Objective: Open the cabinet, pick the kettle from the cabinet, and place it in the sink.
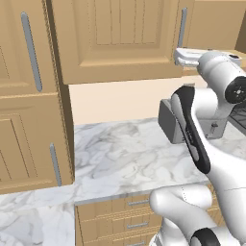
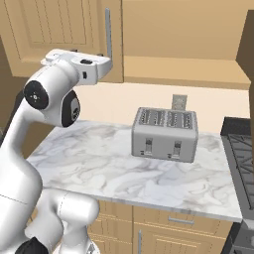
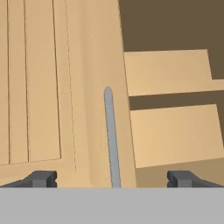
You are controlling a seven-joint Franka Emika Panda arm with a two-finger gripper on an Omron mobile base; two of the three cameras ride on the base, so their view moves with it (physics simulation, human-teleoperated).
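White arm (image 1: pixel 202 144) rising from the lower right of the left base frame, elbow bent, wrist and hand extended level toward the upper right. Claw (image 3: pixel 111 179) at the bottom of the hand frame, its two dark fingertips (image 3: pixel 41 178) spread wide apart, gripping nothing.

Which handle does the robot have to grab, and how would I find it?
Look up above the marble counter to the wide wooden cabinet on the wall. On its right edge is the long, thin grey handle standing straight up, right in front of the open gripper. The drawer handles below the counter are short and lie flat.
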